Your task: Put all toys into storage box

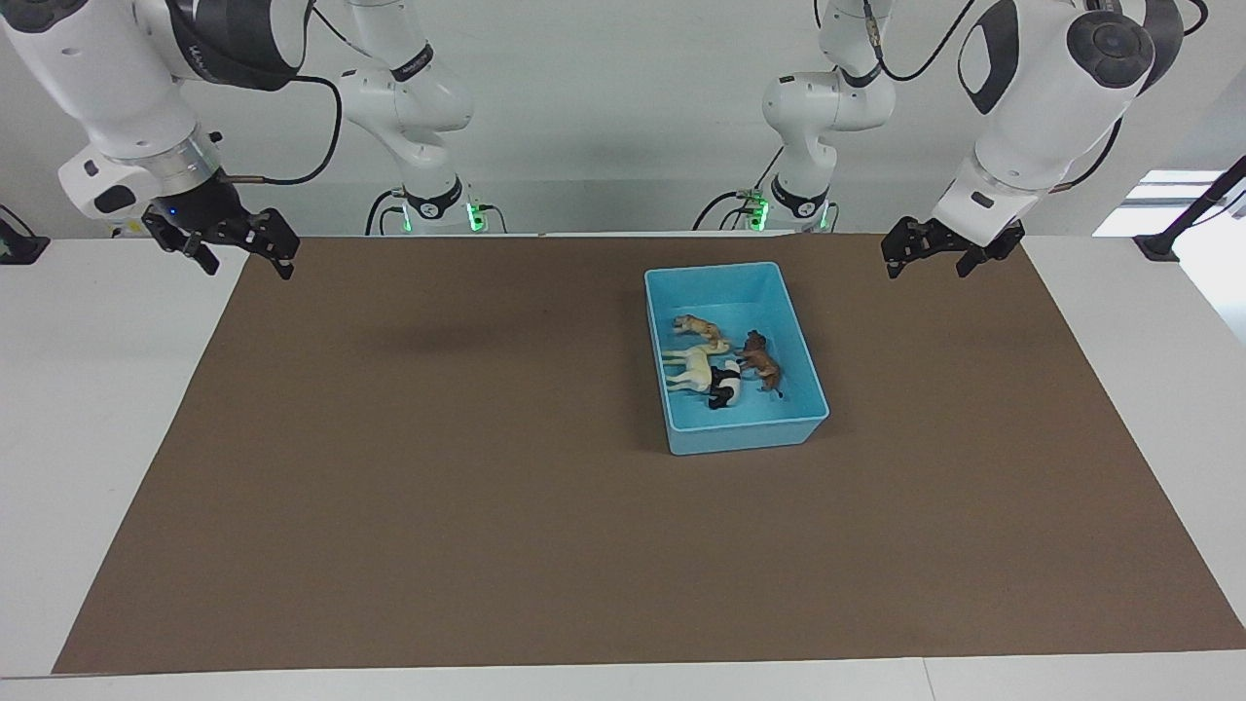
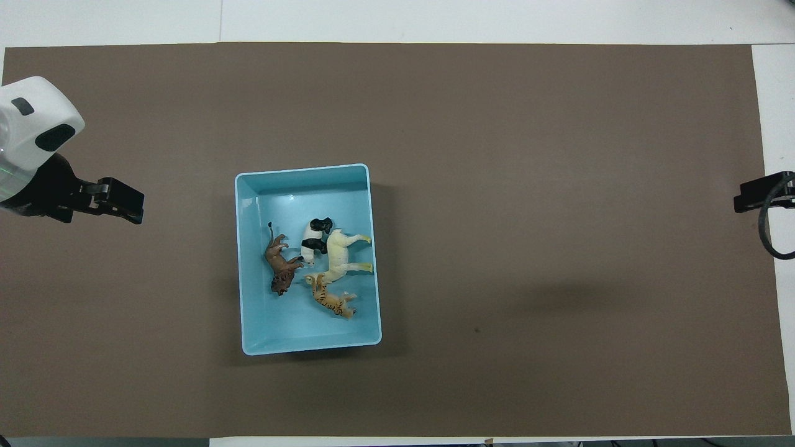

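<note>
In the facing view, the light blue storage box [image 1: 736, 356] is sitting right of centre on the brown mat [image 1: 438, 467], and all four toys are lying inside it: the cream long-necked one [image 1: 693, 363], the orange-tan striped one [image 1: 700, 328], the brown one [image 1: 761, 361] and the panda [image 1: 725, 386]. The left gripper [image 1: 928, 259] is hanging at the upper right with jaws spread and empty; the right gripper [image 1: 239, 254] is hanging at the upper left, likewise spread and empty.

In the overhead view, the box [image 2: 307, 177] is lying left of centre, holding the panda [image 2: 315, 238], cream toy [image 2: 338, 256], brown toy [image 2: 279, 268] and striped toy [image 2: 332, 300]. The left gripper [image 2: 118, 200] is showing at the left edge, the right gripper [image 2: 759, 192] at the right edge.
</note>
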Action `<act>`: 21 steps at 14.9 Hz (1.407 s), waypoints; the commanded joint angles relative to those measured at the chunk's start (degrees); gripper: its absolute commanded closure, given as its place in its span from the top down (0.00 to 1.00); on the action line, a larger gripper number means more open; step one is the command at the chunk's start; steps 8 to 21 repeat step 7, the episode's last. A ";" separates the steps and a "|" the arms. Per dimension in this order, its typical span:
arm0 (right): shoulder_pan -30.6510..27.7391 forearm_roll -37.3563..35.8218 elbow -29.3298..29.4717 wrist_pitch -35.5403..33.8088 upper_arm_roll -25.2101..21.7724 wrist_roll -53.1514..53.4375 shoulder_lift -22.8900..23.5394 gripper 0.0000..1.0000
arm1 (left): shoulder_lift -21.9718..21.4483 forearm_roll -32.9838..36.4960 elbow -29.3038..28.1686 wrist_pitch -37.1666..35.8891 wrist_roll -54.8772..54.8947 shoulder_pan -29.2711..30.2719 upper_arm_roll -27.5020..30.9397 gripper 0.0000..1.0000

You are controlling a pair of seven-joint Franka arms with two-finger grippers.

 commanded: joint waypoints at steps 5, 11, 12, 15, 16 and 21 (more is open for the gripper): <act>-1.14 1.28 3.19 -1.57 0.72 0.47 0.62 1.00 | -0.71 0.89 -0.65 0.39 -0.14 0.07 0.03 1.00; -1.14 1.28 3.18 -1.66 0.72 0.47 0.62 1.00 | -0.71 0.89 -0.65 0.39 -0.14 0.07 0.03 1.00; -1.14 1.28 3.18 -1.66 0.72 0.47 0.62 1.00 | -0.71 0.89 -0.65 0.39 -0.14 0.07 0.03 1.00; -1.14 1.28 3.18 -1.66 0.72 0.47 0.62 1.00 | -0.71 0.89 -0.65 0.39 -0.14 0.07 0.03 1.00; -1.14 1.28 3.18 -1.66 0.72 0.47 0.62 1.00 | -0.71 0.89 -0.65 0.39 -0.14 0.07 0.03 1.00; -1.14 1.28 3.18 -1.66 0.72 0.47 0.62 1.00 | -0.71 0.89 -0.65 0.39 -0.14 0.07 0.03 1.00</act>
